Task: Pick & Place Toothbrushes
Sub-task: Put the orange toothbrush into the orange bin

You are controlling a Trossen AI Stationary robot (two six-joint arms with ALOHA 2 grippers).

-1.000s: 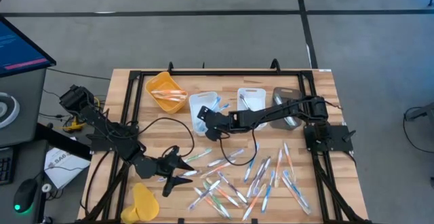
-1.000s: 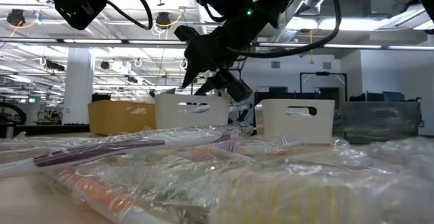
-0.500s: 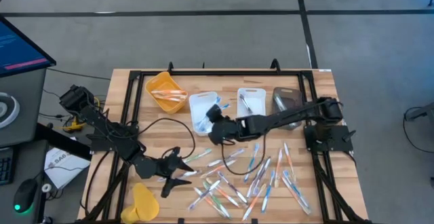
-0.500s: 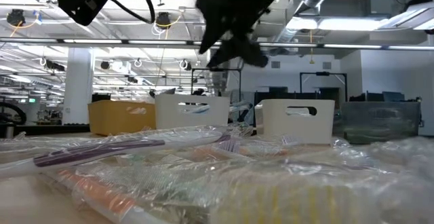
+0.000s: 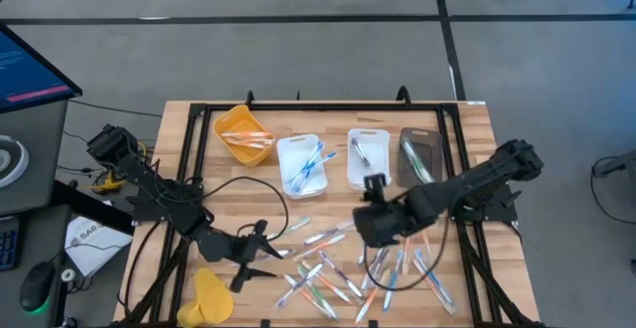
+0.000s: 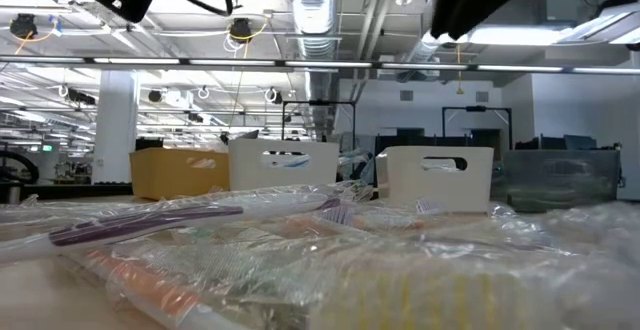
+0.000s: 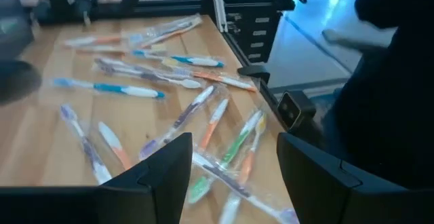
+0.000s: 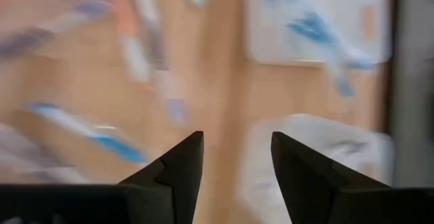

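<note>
Left gripper (image 5: 260,252) waits at about seven o'clock on the table (image 5: 179,129), fingers (image 7: 159,173) spread apart with nothing between them, just at the nine o'clock edge of the scattered toothbrushes (image 5: 328,278). In its wrist view the wrapped brushes lie loose on the wood ahead of the fingers. A yellow object (image 5: 211,295) sits at the table's six o'clock edge, just beside this arm.

Along the twelve o'clock side stands a row of trays. From nine o'clock toward three o'clock they are: a yellow tray (image 5: 244,135) with orange-toned brushes in it, a white tray (image 5: 300,162) holding blue ones, a second white tray (image 5: 368,156) with what looks like a grey brush, though that is hard to make out from above, and a dark tray (image 5: 421,156).

Right gripper (image 5: 375,226) hangs near the table's centre, over the twelve o'clock fringe of the loose pile and on the six o'clock side of the second white tray. Its fingers (image 8: 178,173) stand parted and carry nothing; the wrist view past them is blurred, showing brushes on bare wood and two white trays beyond.

Most toothbrushes lie strewn from the centre toward five o'clock, several crossing one another.
</note>
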